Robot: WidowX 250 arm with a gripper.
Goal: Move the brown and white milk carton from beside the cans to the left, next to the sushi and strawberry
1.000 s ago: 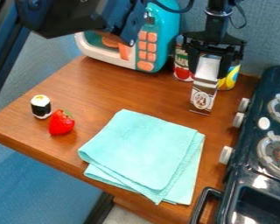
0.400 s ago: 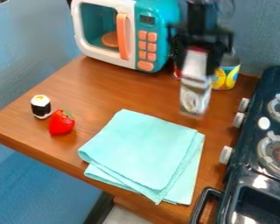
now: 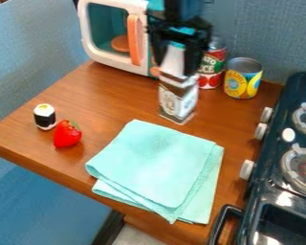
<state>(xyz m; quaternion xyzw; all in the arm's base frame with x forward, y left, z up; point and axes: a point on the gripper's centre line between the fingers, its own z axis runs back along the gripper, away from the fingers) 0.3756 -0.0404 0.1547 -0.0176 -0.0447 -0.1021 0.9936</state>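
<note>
The black gripper hangs over the back of the wooden table, in front of the toy microwave's right side. It is shut on the white top of a small brown-and-white carton, which is held upright; whether its base touches the wood I cannot tell. Just in front of the carton lies a folded turquoise cloth. Toward the table's left side, a red strawberry sits beside a black-and-white sushi roll.
A teal and white toy microwave stands at the back. Right of the carton are a red and green can and a yellow can. A dark toy stove borders the table's right side.
The gripper has moved left with the carton, from in front of the cans to near the microwave. The carton has turned somewhat, and the yellow can is now uncovered.
</note>
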